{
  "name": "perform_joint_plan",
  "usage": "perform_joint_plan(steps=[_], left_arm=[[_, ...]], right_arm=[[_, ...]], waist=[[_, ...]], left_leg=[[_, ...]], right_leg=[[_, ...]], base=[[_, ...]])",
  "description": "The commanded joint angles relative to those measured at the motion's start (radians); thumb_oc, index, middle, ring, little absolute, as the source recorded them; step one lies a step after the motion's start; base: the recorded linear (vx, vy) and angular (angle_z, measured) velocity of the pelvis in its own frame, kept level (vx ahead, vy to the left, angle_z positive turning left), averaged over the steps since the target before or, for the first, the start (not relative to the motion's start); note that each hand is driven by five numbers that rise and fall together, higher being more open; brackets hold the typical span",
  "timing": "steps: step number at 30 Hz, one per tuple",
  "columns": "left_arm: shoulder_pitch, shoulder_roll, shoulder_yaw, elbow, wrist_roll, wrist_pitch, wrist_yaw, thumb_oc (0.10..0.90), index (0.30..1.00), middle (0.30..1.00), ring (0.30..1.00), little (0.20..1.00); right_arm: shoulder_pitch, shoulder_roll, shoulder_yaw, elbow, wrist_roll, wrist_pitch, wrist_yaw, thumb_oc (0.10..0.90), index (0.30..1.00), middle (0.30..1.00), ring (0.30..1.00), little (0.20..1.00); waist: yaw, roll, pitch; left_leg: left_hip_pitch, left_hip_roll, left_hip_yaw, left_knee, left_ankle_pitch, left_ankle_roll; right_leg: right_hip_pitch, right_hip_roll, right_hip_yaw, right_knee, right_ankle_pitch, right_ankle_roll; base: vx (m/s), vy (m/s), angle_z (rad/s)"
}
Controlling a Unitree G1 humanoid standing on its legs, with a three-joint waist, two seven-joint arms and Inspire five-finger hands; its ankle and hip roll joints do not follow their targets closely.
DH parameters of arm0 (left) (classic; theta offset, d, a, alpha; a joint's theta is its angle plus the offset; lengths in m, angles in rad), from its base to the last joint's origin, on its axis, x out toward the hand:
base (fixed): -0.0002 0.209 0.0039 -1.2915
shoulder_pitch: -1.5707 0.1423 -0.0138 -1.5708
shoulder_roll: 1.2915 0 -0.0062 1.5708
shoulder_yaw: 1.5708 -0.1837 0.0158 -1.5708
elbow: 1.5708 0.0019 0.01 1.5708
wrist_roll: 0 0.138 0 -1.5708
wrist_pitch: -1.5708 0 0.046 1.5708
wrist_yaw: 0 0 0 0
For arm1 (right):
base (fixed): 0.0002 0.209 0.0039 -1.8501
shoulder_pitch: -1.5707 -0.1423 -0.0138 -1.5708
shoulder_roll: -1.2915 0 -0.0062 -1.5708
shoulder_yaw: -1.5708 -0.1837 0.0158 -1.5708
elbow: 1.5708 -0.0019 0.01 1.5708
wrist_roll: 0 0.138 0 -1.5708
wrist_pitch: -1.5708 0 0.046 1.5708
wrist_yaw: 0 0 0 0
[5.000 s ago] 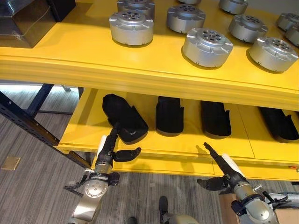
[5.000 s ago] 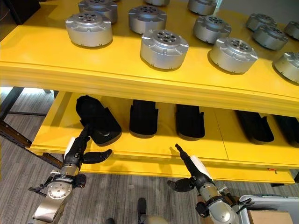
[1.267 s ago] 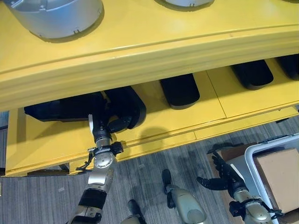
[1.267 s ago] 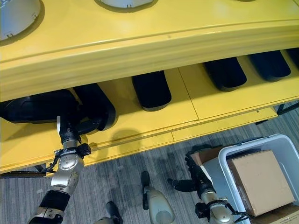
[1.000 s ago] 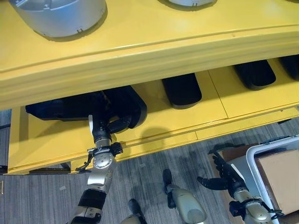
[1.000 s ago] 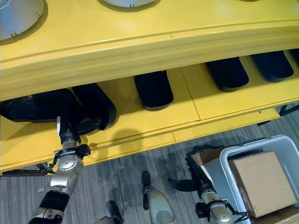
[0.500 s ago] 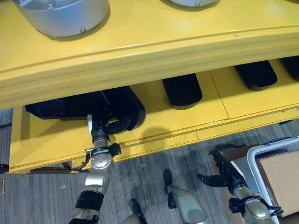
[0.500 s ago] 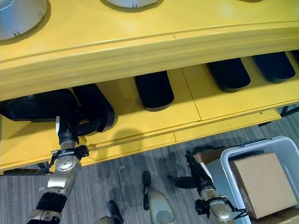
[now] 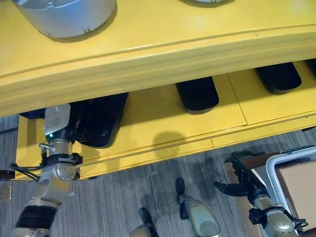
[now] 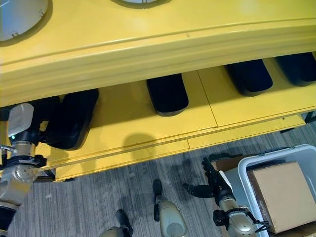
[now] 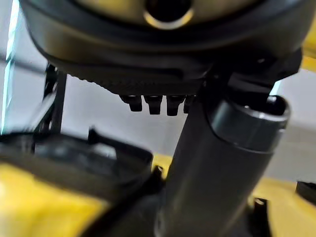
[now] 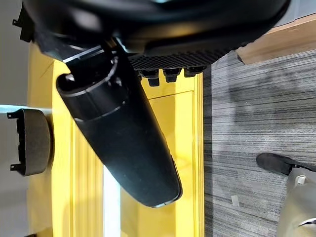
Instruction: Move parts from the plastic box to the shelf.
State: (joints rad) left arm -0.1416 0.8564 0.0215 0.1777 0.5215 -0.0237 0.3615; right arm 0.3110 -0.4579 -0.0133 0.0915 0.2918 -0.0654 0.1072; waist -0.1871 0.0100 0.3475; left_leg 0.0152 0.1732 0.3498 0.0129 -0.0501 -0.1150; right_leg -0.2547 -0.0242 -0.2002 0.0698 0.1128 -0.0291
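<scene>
judging by the black curved plastic parts (image 9: 100, 120) lined on our yellow metal shelf (image 9: 163, 123), plenty was done; right hand (image 9: 245, 182) hung relaxed, empty, by the grey plastic box (image 10: 276, 163); left hand (image 9: 57, 121): couldn't tell.

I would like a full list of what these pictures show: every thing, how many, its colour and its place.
Yellow metal shelf: one, two levels, across the view.
Silver round metal parts: two partly visible, upper level.
Black curved plastic parts: at least four, lower level, in a row.
Pale grey plastic box: one, on a brown cardboard box, lower right.
Brown cardboard boxes: two, one inside the plastic box, one under it.
Grey carpet floor: below the shelf.
Left hand: at the leftmost black part.
Right hand: open, above the floor beside the plastic box.
</scene>
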Motion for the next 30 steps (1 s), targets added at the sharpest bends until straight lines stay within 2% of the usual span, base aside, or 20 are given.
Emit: perform_joint_plan(steps=[1,6,20,30], left_arm=[[-0.056,0.074,0.064,-0.033,0.054,-0.027,0.037,0.9,1.0,1.0,1.0,1.0],[-0.058,0.091,0.073,-0.041,0.063,-0.03,0.029,0.9,1.0,1.0,1.0,1.0],[-0.064,0.029,0.04,-0.079,0.044,-0.052,0.013,0.9,1.0,1.0,1.0,1.0],[0.127,0.038,0.193,-0.242,0.037,-0.095,-0.01,0.9,1.0,1.0,1.0,1.0]], right_arm=[[0.038,-0.039,-0.048,-0.076,0.052,-0.098,0.012,0.9,1.0,1.0,1.0,1.0],[0.042,-0.038,-0.052,-0.078,0.046,-0.101,0.012,0.9,1.0,1.0,1.0,1.0],[0.045,-0.033,-0.06,-0.086,0.036,-0.102,0.001,0.9,1.0,1.0,1.0,1.0],[0.058,-0.021,-0.086,-0.086,0.034,-0.102,0.003,0.9,1.0,1.0,1.0,1.0]], waist=[[-0.005,-0.024,-0.082],[-0.005,-0.024,-0.085],[-0.006,-0.028,-0.084],[0.016,-0.022,-0.079]], left_leg=[[-0.054,0.102,-0.009,0.093,-0.01,-0.039],[-0.061,0.103,-0.012,0.099,-0.013,-0.039],[-0.069,0.103,-0.017,0.109,-0.018,-0.038],[-0.067,0.102,-0.018,0.105,-0.018,-0.035]], right_leg=[[0.011,-0.148,0.048,0.08,-0.113,0.185],[0.008,-0.148,0.049,0.079,-0.112,0.185],[0.007,-0.145,0.052,0.083,-0.113,0.183],[0.014,-0.145,0.054,0.071,-0.109,0.183]], base=[[0.0,0.0,0.0],[0.0,0.0,0.0],[0.0,0.0,0.0],[0.0,0.0,0.0]])
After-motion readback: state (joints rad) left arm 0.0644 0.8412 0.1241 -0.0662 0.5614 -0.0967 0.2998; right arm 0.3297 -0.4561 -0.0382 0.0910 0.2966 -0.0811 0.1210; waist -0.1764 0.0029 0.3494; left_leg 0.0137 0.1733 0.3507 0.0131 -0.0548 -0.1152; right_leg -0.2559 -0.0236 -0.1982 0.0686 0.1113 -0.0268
